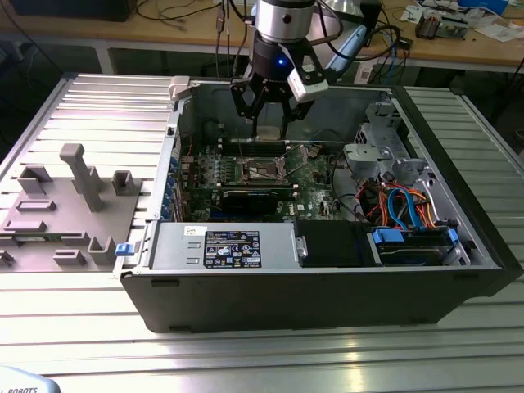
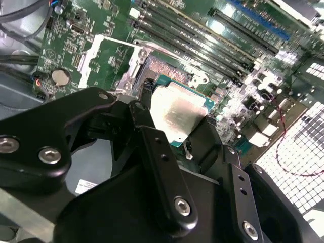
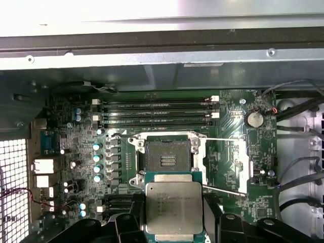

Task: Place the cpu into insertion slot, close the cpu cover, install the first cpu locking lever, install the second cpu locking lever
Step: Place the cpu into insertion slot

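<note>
Holding the chip [image 3: 173, 202] flat by its edges, my gripper [image 3: 173, 218] closed snug on it, I hover near the bare slot [image 3: 167, 161]. Its cover [image 2: 114, 40] lies flipped open, so the chip could go in.

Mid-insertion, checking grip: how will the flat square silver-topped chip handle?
The flat square silver-topped chip looks thin and rigid, probably light. Gripped by its edges in the black gripper, it may slip or tilt. Its green board rim likely chips if knocked.
</note>
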`<state>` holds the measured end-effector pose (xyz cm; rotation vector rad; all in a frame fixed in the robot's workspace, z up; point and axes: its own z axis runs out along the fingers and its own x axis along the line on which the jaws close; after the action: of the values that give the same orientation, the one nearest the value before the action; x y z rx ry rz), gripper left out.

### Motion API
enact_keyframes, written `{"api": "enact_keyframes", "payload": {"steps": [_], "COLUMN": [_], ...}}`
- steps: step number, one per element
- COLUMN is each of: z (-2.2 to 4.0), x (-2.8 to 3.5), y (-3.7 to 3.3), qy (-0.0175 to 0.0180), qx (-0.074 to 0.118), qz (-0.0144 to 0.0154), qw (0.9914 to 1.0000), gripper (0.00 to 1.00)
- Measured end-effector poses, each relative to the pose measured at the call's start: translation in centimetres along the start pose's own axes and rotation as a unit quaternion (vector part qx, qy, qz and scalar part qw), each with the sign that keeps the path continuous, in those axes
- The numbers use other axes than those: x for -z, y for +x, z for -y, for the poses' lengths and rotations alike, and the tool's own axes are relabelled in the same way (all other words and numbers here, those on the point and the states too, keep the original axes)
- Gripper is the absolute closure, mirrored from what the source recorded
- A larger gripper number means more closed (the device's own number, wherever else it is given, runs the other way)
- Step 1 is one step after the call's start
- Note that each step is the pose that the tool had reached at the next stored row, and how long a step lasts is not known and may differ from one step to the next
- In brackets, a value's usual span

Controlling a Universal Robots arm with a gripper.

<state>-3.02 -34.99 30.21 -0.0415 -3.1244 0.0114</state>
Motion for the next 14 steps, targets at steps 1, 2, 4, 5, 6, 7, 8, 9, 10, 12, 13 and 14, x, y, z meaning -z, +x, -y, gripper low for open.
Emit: {"api": "enact_keyframes", "payload": {"steps": [1,2,4,5,6,7,8,9,10,12,13,14], "z": [0.01,0.01,0.01,0.01,0.0,0.0,0.01,0.01,0.0,0.01,0.01,0.0], "x": [-0.02,-0.04,-0.06,-0.06,-0.06,-0.06,-0.07,-0.07,-0.07,-0.07,-0.07,-0.07], "y": [0.0,0.0,0.0,0.0,0.0,0.0,0.0,0.0,0.0,0.0,0.0,0.0], "qy": [0.0,0.0001,0.0,0.0,0.0,0.0,0.0,0.0,0.0,0.0,0.0,0.0], "qx": [0.0,0.0,0.0,0.0,0.0,0.0,0.0,0.0,0.0,0.0,0.0,-0.001], "qz": [0.0,-0.0001,0.0,0.0,0.0,0.0,0.0,0.0,0.0,-0.0001,0.0,0.0], "qw": [1.0,1.0,1.0,1.0,1.0,1.0,1.0,1.0,1.0,1.0,1.0,1.0], "gripper": [0.46,0.46,0.46,0.46,0.46,0.46,0.46,0.46,0.46,0.46,0.46,0.46]}}
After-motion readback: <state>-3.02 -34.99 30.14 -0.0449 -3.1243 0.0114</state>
